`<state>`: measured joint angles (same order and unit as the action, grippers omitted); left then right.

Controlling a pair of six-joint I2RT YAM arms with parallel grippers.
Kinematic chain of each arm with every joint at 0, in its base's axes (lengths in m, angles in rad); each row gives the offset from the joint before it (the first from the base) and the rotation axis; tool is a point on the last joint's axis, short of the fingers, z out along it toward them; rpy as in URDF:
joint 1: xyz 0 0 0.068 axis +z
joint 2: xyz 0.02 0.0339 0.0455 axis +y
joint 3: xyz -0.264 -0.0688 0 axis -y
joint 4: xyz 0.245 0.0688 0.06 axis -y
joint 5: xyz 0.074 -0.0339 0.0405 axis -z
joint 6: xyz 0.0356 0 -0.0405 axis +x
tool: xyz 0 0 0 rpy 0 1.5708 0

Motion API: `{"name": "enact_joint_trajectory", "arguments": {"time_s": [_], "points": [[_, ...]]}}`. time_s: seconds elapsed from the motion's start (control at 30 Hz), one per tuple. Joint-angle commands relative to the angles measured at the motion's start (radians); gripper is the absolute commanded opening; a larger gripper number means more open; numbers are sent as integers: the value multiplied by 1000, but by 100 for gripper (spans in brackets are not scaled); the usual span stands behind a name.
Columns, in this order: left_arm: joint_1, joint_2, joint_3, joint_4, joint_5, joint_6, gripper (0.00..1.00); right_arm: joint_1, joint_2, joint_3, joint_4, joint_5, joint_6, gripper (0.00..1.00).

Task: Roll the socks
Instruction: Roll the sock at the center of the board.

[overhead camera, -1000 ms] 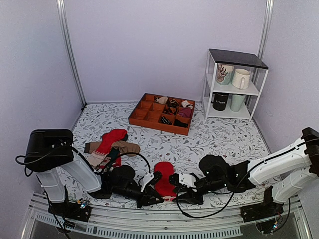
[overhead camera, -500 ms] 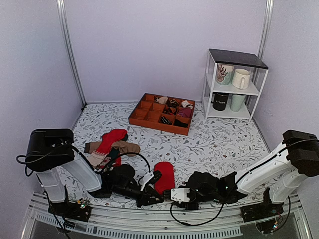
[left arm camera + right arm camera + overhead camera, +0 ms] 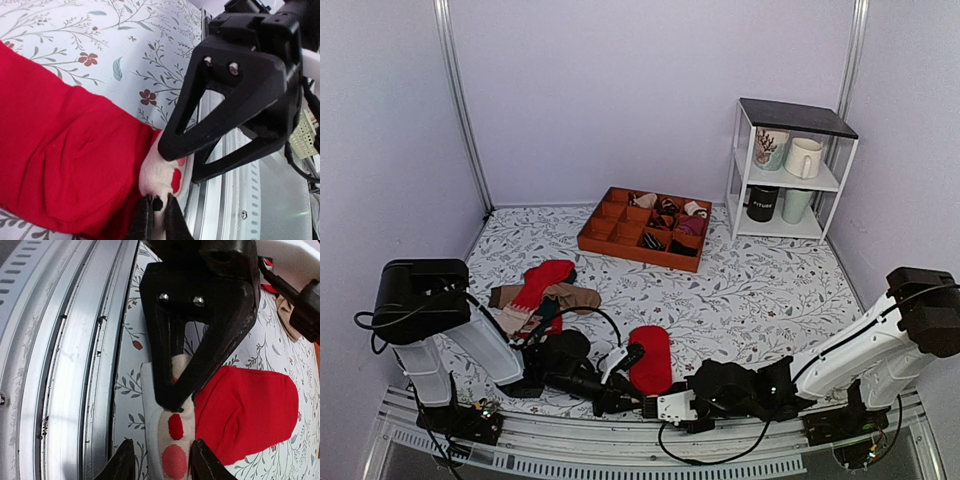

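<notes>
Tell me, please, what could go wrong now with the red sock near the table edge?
1. The left jaws pinch only a small fold of the whitish, red-spotted cuff of the bright red fabric sock pair; it may slip out.
2. The right jaws stand open around the same cuff, very near the left ones; closing might strike them.

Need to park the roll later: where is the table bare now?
Bare table between the tray, the shelf and the right arm; also a strip between the tray and the sock heap. Crowded at the near edge, where left tool and right tool meet at the cuff of the socks.
</notes>
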<state>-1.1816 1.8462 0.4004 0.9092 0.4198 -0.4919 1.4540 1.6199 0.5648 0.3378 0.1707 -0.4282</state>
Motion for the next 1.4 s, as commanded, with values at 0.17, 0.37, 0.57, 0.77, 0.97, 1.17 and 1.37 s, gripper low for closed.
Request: {"name": "enact_joint_trajectory", "arguments": {"time_s": [0.17,0.37,0.57,0.77,0.97,1.17,1.37], "points": [[6,80,-61,-306,17,-5,0,17,114,71,-53,24,18,32],[7,49,-66,-303,6,6,3,10,132,77,-119,-33,95,7],[7,-158,-57,-356,-66,124,12,-100,95,83,-212,-354,223,6],[6,-372,-47,-382,-201,293,30,-254,225,217,-406,-721,265,6],[1,-469,-110,-272,-234,421,32,-347,438,339,-537,-908,315,6],[-11,-400,-139,-213,-226,427,32,-399,545,406,-618,-981,365,6],[-53,-384,-153,-166,-232,429,34,-414,600,456,-681,-987,413,6]]}}
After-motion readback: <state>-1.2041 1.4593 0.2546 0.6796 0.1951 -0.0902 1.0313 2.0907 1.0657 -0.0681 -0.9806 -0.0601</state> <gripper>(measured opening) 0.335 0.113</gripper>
